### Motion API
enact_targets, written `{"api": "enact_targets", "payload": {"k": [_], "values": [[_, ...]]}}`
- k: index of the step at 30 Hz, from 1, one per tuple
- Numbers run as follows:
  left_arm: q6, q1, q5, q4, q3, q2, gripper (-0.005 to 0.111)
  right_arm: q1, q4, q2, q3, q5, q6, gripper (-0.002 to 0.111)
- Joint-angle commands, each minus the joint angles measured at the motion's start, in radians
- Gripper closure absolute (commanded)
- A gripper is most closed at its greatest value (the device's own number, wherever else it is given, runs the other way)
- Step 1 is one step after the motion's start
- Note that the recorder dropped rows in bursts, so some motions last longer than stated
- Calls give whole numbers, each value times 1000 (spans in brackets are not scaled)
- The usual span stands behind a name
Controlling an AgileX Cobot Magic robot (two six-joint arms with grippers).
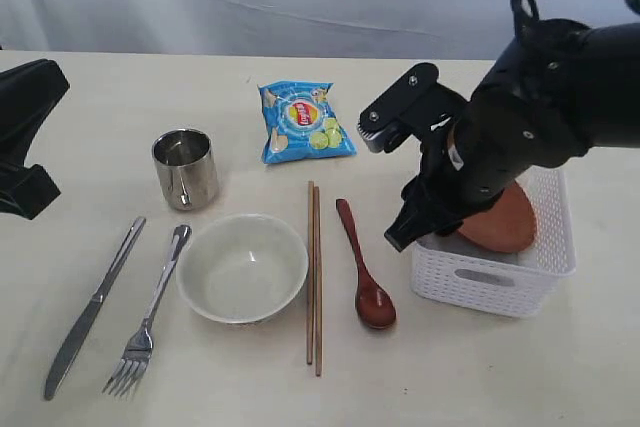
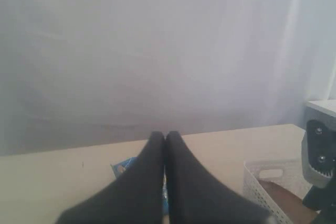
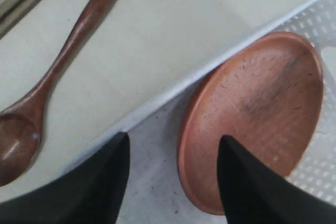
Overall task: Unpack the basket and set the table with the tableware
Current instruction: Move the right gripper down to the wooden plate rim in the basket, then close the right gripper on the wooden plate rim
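Observation:
The white basket (image 1: 489, 284) stands at the right of the table (image 1: 560, 377), and the brown plate (image 1: 503, 221) leans tilted inside it. My right gripper (image 3: 173, 142) is open, above the basket's left part, with the plate's (image 3: 257, 114) rim still below its fingers; nothing is gripped. On the table lie the steel cup (image 1: 186, 167), white bowl (image 1: 242, 267), knife (image 1: 92, 307), fork (image 1: 150, 322), chopsticks (image 1: 313, 277) and wooden spoon (image 1: 365, 272). My left gripper (image 2: 165, 136) is shut and empty, held up at the far left.
A blue crisp packet (image 1: 303, 122) lies at the back middle of the table. The spoon (image 3: 52, 82) lies close beside the basket's left wall. The right arm (image 1: 530, 117) covers the basket's back left corner. A pale curtain hangs behind the table.

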Motion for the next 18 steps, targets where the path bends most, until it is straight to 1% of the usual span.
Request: {"api": "enact_targets", "payload": {"k": [1,11,14,18], "values": [[0,-2,-1,3,6,-5,107,-6,-38,65,4,-26,49,58],[0,-2,-1,3,6,-5,107,-6,-60,86,2,-49,100,58],[2,-2,-3,3,6,-5,107,-6,-104,108,2,-73,158,58],[2,-2,-3,3,6,-5,107,-6,-226,140,2,-90,309,58]]}}
